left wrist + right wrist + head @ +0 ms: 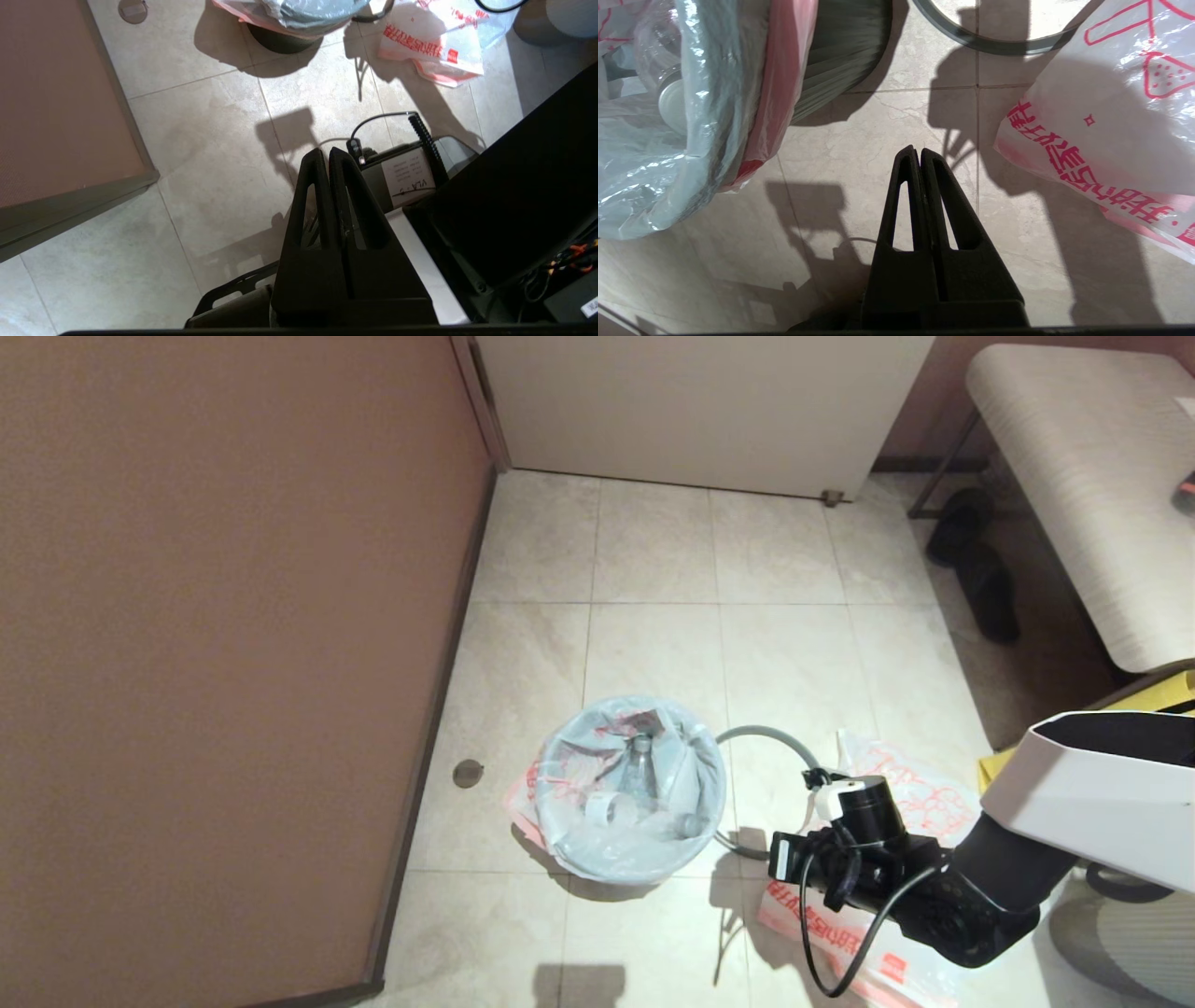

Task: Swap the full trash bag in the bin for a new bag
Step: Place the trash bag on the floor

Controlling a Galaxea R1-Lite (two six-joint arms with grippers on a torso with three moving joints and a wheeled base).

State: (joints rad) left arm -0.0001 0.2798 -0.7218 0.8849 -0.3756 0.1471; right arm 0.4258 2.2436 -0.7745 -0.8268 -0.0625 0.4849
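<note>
1. Closest to your head camera is the right arm, low at the right; its right gripper (920, 151) has its two black fingers pressed flat together with nothing between them, hanging above bare floor tile (878, 135).
2. You will find that gripper between the bin (840, 51) on one side and the new bag (1106, 140) on the other, touching neither.
3. Your left gripper (325, 154) is likewise pinched together and empty. It sits back over the robot's own base (504, 196), well apart from the bin, and does not show in the head view.
4. Look for the full trash bag (635, 784) in the bin, its mouth open and folded out over the rim, with clear bottles (640, 767) visible inside and pink-red plastic hanging down the outer wall.
5. You can see the grey ring rim (767, 735) lying on the floor just beside the bin, off it.
6. Your new bag lies flat on the tiles past the ring, partly under the right arm, red characters facing up.
7. Along the left runs a brown wall (224, 644).
</note>
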